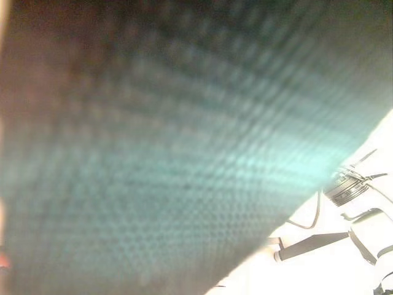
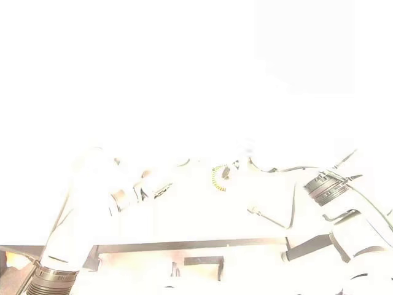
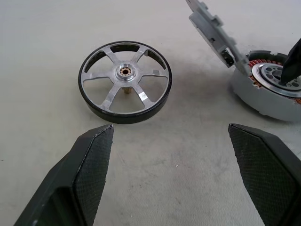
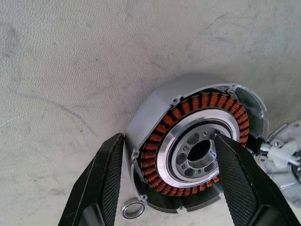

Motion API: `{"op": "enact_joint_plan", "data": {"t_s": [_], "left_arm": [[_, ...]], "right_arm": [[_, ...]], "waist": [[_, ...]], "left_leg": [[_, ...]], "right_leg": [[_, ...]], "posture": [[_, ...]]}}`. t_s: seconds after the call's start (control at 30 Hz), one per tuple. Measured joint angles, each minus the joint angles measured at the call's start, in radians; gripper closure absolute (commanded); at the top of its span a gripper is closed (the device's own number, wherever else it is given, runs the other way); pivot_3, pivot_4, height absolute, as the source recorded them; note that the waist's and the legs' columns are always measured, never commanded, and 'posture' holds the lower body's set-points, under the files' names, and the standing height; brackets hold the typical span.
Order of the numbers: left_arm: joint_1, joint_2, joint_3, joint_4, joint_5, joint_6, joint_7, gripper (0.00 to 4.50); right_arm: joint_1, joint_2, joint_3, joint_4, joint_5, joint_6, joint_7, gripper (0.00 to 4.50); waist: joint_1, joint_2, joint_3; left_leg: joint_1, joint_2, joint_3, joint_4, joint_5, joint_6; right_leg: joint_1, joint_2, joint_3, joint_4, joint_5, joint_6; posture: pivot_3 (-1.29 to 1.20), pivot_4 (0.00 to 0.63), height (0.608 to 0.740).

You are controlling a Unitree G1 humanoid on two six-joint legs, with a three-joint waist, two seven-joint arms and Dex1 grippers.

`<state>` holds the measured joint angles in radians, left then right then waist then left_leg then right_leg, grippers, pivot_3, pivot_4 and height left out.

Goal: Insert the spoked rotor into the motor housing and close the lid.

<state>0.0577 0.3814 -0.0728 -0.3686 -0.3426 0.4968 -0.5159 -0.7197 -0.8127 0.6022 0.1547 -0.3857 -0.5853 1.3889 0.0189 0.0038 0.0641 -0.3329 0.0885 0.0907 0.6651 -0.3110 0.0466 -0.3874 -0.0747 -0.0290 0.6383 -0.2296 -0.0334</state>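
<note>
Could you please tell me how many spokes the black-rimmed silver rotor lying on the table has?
6: the black-rimmed silver rotor has six flat spokes spreading from its central hub to the rim all round; none seems hidden.

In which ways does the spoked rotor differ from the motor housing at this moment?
The spoked rotor is a black-rimmed wheel with open gaps between silver spokes; the motor housing is a grey shell ringed inside with copper coils. The rotor lies alone, while the housing has its lid raised. Both are round and rest on the table.
</note>
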Motion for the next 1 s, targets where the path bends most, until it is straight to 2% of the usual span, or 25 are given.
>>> {"op": "enact_joint_plan", "data": {"t_s": [0.3,0.77,0.87,0.97,1.0], "left_arm": [[-0.004,-0.005,-0.012,0.012,0.013,-0.018,-0.005,0.37],[-0.012,-0.007,-0.017,0.013,0.015,-0.018,-0.007,0.37],[-0.012,-0.005,-0.015,0.018,0.015,-0.02,-0.007,0.37],[-0.012,-0.002,-0.013,0.025,0.015,-0.022,-0.007,0.37],[-0.011,-0.002,-0.013,0.028,0.015,-0.026,-0.007,0.37]], "right_arm": [[0.001,-0.027,-0.002,0.002,0.006,0.008,0.0,1.11],[0.0,0.009,-0.001,0.028,-0.013,0.019,-0.031,1.11],[0.0,0.019,0.001,0.028,-0.014,0.019,-0.022,1.71],[-0.003,0.023,-0.001,0.026,-0.017,0.027,-0.009,2.55],[-0.003,0.03,-0.002,0.024,-0.015,0.037,0.0,2.55]], "waist": [[-0.003,0.0,0.0],[-0.004,0.0,0.0],[-0.004,0.0,0.0],[-0.006,0.0,0.0],[-0.007,0.0,0.0]], "left_leg": [[0.0,0.003,0.002,0.0,0.002,0.0],[-0.001,0.004,0.002,0.0,0.002,0.0],[-0.001,0.004,0.002,0.0,0.002,0.0],[-0.001,0.005,0.002,0.0,0.002,0.0],[-0.001,0.006,0.003,0.0,0.002,-0.001]], "right_leg": [[0.0,0.0,-0.001,0.001,0.0,0.0],[-0.001,0.0,-0.004,0.002,0.0,0.0],[-0.001,0.0,-0.004,0.002,0.0,0.0],[-0.001,0.0,-0.004,0.002,0.0,0.0],[-0.001,0.0,-0.005,0.002,0.0,0.0]], "posture": [[0.0,0.0,0.74],[0.0,0.0,0.74],[0.0,0.0,0.74],[0.0,0.0,0.74],[0.0,0.0,0.74]]}}
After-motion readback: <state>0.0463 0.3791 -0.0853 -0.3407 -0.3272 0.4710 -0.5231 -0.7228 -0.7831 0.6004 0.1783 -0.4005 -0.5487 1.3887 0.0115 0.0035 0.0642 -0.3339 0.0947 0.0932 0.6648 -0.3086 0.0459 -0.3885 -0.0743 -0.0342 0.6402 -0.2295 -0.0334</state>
